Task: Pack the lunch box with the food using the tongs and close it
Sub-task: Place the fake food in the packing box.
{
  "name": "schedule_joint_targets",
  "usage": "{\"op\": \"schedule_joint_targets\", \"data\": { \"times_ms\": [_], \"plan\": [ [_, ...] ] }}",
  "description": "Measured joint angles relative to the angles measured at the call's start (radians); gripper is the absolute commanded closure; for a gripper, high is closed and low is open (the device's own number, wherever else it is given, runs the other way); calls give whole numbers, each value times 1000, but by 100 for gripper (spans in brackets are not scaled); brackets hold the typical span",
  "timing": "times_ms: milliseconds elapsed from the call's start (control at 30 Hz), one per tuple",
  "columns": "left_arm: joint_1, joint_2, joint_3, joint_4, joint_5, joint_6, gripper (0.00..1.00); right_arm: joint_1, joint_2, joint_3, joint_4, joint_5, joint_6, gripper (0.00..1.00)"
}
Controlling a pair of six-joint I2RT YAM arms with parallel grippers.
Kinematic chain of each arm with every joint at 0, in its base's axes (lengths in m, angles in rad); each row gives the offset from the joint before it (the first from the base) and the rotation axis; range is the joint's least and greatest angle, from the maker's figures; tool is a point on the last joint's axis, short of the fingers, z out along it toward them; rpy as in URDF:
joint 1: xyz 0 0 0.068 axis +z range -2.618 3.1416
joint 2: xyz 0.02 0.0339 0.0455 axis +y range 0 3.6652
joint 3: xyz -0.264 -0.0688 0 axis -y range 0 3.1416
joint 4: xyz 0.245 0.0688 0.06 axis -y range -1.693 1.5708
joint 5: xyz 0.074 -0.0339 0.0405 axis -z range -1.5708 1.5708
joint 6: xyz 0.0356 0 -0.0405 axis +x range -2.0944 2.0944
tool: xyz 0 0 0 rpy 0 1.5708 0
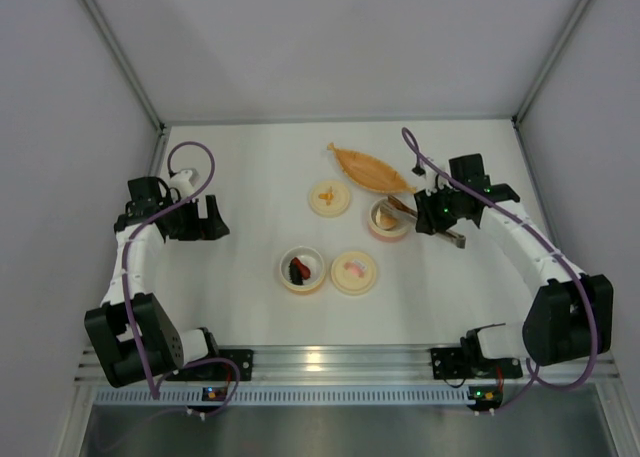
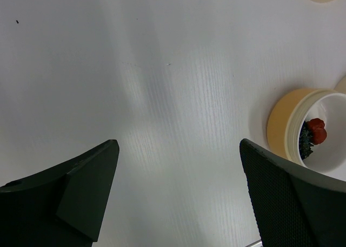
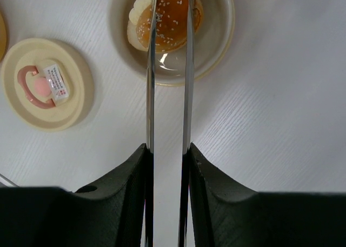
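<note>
The right hand (image 3: 167,149) is clamped on slender grey metal tongs (image 3: 150,95), the left hand (image 2: 178,144) spread apart; white sticker (image 3: 57,81) on round cream lid (image 3: 21,104), print unreadable.

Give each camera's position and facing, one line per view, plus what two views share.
Top external: above and behind, facing down on the table; left arm and right arm show.
Left wrist: faces down past the open left gripper toward a bowl.
Right wrist: faces down along the tongs in the right gripper.
Shared: right wrist and top both show the cream lid.
</note>
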State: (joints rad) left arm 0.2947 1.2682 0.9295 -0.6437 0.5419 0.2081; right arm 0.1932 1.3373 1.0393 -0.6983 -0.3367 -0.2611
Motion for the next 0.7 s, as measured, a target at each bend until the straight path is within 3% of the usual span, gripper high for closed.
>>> {"op": "schedule_joint_targets", "data": {
  "times_ms": [333, 700],
  "plan": [
    [0, 0, 0, 0, 0, 0, 2, 0, 0, -5, 0, 0, 5, 54],
    [0, 0, 0, 0, 0, 0, 2, 0, -1, 39, -17, -1, 12, 53]
  ]
}}
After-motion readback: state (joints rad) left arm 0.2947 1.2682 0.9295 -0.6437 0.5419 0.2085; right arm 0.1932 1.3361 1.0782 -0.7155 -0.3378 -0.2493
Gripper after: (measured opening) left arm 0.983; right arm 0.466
